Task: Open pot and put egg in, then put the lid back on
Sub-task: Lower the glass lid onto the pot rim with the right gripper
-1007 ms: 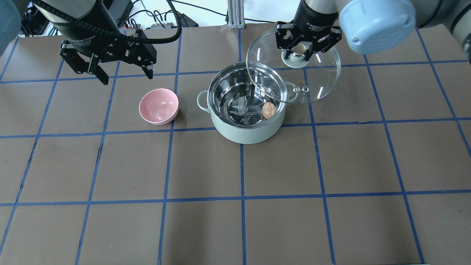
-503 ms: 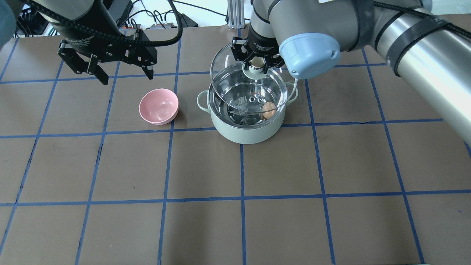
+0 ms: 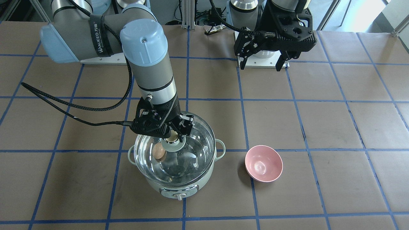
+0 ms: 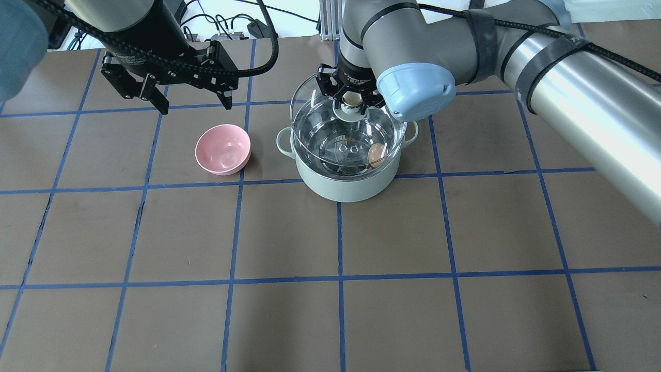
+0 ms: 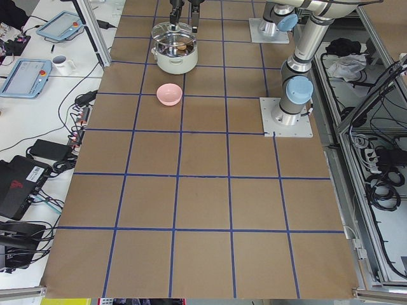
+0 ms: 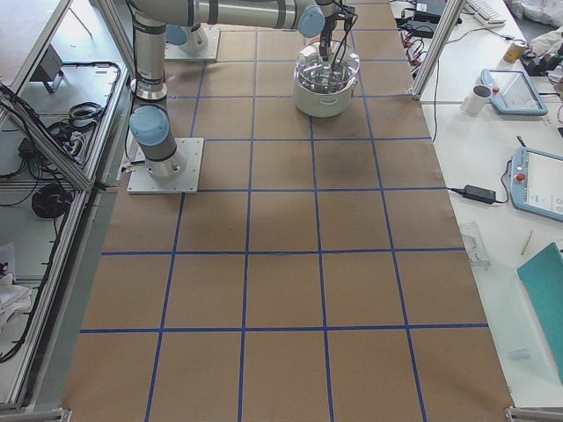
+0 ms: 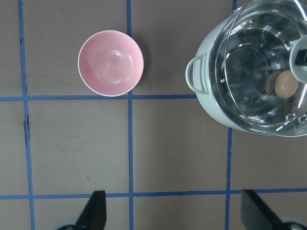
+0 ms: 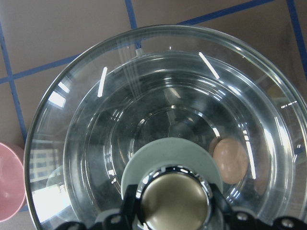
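The mint-green pot (image 4: 345, 188) stands at mid-table, its knob (image 3: 181, 195) facing away from the robot. The light-brown egg (image 4: 377, 154) lies inside it on the steel bottom, and also shows in the front view (image 3: 158, 151) and the right wrist view (image 8: 230, 160). My right gripper (image 4: 352, 98) is shut on the beige knob (image 8: 175, 203) of the glass lid (image 4: 315, 111) and holds it right over the pot's mouth, set slightly toward the robot. I cannot tell whether the lid touches the rim. My left gripper (image 4: 195, 107) is open and empty, high behind the pink bowl.
A pink bowl (image 4: 223, 150) sits empty on the table left of the pot, about a hand's width from its loop handle (image 7: 194, 80). The brown table (image 4: 341, 289) carries a grid of blue tape lines. Cables lie along its far edge.
My right gripper has carried the lid from the pot's back right to over its mouth and lowered it. My left gripper has shifted a little to the right, still open.
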{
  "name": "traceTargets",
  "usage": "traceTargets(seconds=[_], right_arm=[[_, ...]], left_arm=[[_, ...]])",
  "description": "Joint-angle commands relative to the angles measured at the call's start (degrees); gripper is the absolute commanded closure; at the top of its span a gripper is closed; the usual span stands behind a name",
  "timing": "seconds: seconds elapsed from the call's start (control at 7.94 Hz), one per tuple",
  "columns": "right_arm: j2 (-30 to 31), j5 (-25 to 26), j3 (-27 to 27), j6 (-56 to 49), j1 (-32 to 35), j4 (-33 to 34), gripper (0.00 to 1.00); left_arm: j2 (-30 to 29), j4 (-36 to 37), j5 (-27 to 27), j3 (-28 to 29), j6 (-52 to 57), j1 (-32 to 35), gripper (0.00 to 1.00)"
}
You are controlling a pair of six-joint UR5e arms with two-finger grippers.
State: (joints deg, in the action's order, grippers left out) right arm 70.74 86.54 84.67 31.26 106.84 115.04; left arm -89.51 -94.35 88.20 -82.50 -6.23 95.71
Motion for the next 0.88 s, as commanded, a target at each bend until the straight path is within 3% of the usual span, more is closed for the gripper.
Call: traceTargets(seconds=[0.0, 0.5, 0.76], right_arm=[[-0.6, -0.05, 0.41, 0.21, 0.04, 0.19, 1.0], [-0.95, -0.05, 0.41, 0.47, 0.04, 0.1, 1.0], [-0.87, -0.05, 0.49, 0.38, 0.12, -0.51, 1.0]], left_arm=[[0.13, 0.48, -0.04, -0.11, 0.08, 0.35, 0.0], [0.13, 0.91, 0.13, -0.11, 2.88, -0.7, 0.0], [0.13, 0.92, 2.93, -0.11, 3.68, -0.79, 0.0]])
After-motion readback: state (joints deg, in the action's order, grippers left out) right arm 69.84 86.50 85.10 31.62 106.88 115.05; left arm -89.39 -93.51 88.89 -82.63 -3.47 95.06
